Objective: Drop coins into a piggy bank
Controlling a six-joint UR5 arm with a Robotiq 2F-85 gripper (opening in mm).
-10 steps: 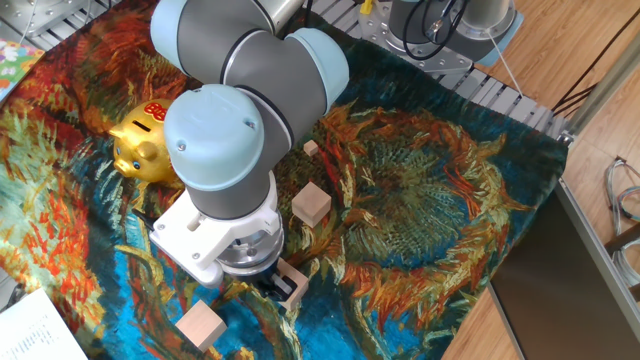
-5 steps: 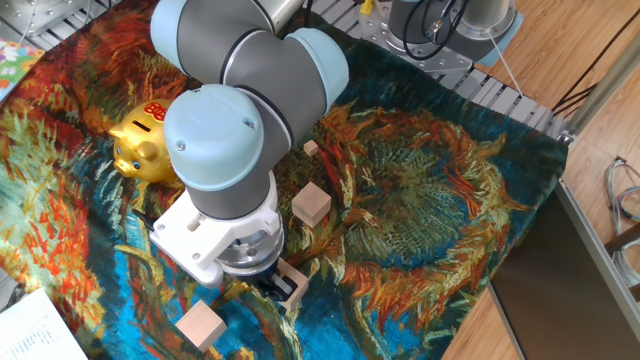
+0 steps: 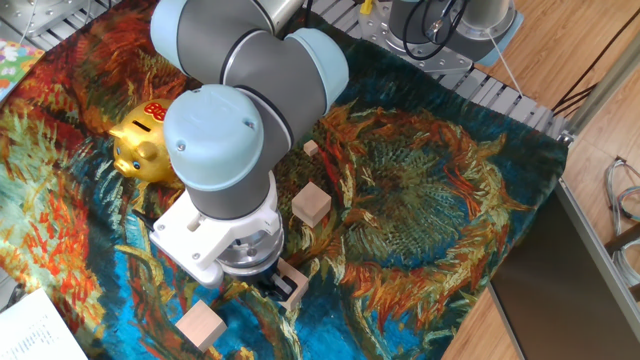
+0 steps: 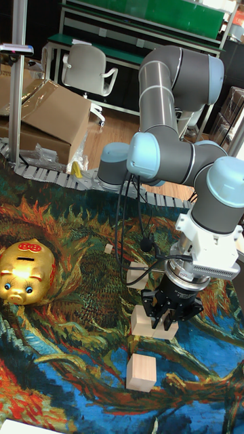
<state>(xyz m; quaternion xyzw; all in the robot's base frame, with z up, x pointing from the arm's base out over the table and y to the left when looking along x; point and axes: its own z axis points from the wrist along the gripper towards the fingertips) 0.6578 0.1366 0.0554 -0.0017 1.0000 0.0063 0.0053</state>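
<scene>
At the far left of the tall fixed view we see the gold piggy bank (image 4: 26, 270) lying on the sunflower-patterned cloth (image 4: 81, 298), its red marks on top and its snout facing the camera; in the fixed view it sits at the upper left (image 3: 143, 142), partly behind the arm's pale blue joint (image 3: 215, 135). Moving right, a tiny wooden cube (image 4: 108, 249) lies alone on the cloth. Next comes a pale wooden block (image 4: 142, 371) lying free near the front, well apart from the bank. Just behind it, our gripper (image 4: 167, 323) points straight down over another wooden block (image 4: 150, 320), its dark fingers (image 4: 167, 321) low against that block. We cannot tell whether the fingers actually clamp it. A further block (image 3: 311, 203) rests beyond the arm.
</scene>
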